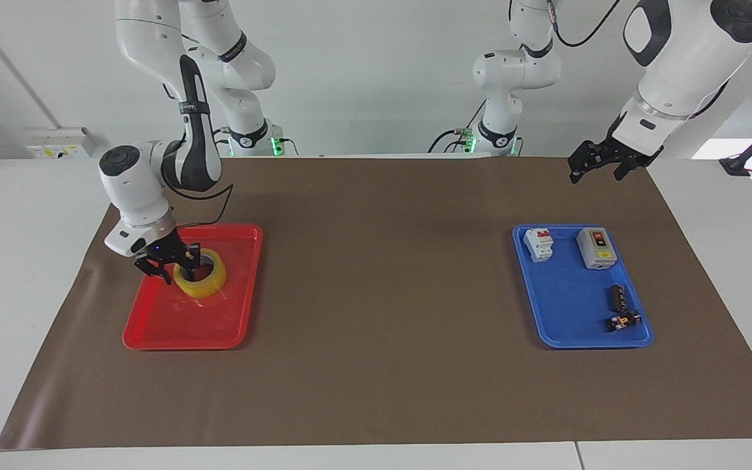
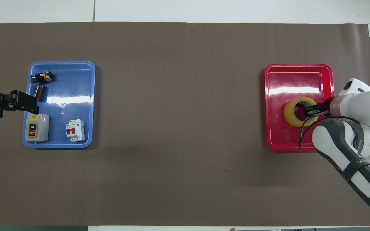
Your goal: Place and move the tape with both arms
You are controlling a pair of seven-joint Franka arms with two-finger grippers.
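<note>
The yellow tape (image 1: 211, 284) (image 2: 289, 114) lies flat in the red tray (image 1: 173, 333) (image 2: 297, 73), in the half nearer the robots. My right gripper (image 1: 177, 266) (image 2: 310, 111) is low at the roll's rim, open. One finger reaches into the roll's hole and the other stands outside the rim. My left gripper (image 1: 588, 166) (image 2: 32, 104) waits open and holds nothing. It hangs high over the mat's edge by the blue tray (image 1: 565, 307) (image 2: 75, 83).
The blue tray at the left arm's end holds a grey on/off switch box (image 1: 595, 248), a white circuit breaker (image 1: 538, 244), a small black cylinder (image 1: 617, 297) and a small dark part (image 1: 622, 321). A brown mat (image 1: 382, 294) covers the table.
</note>
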